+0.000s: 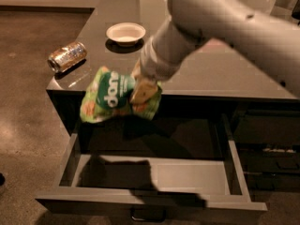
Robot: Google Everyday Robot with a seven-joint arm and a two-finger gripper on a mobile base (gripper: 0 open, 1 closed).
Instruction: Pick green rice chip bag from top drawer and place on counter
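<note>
The green rice chip bag (112, 95) hangs in the air in front of the counter's front edge, above the open top drawer (154, 172). My gripper (140, 92) is shut on the bag's right side, at the end of my grey arm that reaches in from the upper right. The bag shows its white lettering on a dark-green patch. The drawer is pulled out and its grey floor is bare, with my arm's shadow on it. The glossy counter (225, 74) stretches behind the bag.
A white bowl (125, 33) stands on the counter at the back left. A shiny gold can (67, 56) lies on its side near the counter's left corner. The drawer's front wall (150, 203) juts toward me. Brown floor lies to the left.
</note>
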